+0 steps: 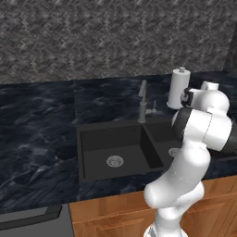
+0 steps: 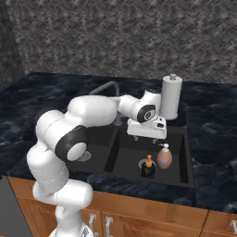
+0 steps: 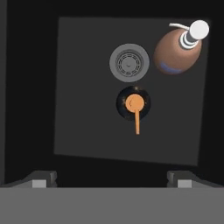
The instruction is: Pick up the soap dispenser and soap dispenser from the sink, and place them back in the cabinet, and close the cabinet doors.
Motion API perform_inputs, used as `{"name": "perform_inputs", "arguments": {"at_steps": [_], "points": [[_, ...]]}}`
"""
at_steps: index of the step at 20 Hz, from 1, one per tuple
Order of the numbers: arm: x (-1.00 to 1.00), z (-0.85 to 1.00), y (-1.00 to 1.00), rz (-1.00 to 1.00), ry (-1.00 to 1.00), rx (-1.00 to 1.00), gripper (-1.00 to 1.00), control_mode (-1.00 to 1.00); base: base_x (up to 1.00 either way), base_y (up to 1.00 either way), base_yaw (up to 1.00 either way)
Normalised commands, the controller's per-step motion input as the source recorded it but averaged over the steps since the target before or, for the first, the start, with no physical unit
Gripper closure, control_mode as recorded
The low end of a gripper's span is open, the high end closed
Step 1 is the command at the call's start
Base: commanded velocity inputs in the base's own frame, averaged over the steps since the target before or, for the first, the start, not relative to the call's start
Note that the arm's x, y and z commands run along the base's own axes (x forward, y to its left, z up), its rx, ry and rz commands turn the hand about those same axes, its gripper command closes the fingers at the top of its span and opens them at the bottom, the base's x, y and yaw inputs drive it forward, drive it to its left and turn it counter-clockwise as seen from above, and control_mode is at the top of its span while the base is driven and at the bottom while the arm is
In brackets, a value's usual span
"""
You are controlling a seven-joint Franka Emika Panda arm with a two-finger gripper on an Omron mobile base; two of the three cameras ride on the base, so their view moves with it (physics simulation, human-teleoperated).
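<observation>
Both soap dispensers stand in the right basin of the black sink (image 2: 124,156). The black squarish one (image 2: 148,168) with an orange pump is nearer the front, and the peach egg-shaped one (image 2: 164,158) with a white pump stands just right of it. My gripper (image 2: 147,137) hangs open above this basin, pointing down, with nothing between its fingers. From the hand view I look straight down: the black dispenser (image 3: 133,103) is at centre, the peach dispenser (image 3: 177,51) at upper right, and my gripper (image 3: 111,181) is well above them. The cabinet and its doors are out of view.
A round steel drain (image 3: 129,62) lies beside the black bottle. The grey gooseneck faucet (image 1: 142,101) rises behind the sink divider. A tall white paper-towel roll (image 2: 170,96) stands on the dark counter behind the right basin. Wooden drawer fronts (image 2: 139,215) run below the counter.
</observation>
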Motion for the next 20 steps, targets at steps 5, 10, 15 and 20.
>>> {"name": "perform_inputs", "arguments": {"at_steps": [5, 10, 15, 20], "points": [[0.25, -0.28, -0.05, 0.00, 0.00, 0.00, -1.00, -1.00, 0.00, 0.00, 0.00], [0.19, -0.24, -0.01, 0.00, 0.00, 0.00, -1.00, -1.00, 0.00, 0.00, 0.00], [0.13, -0.28, -0.10, 0.00, 0.00, 0.00, -1.00, -1.00, 0.00, 0.00, 0.00], [0.16, -0.32, -0.12, 0.00, 0.00, 0.00, -1.00, -1.00, 0.00, 0.00, 0.00]]}}
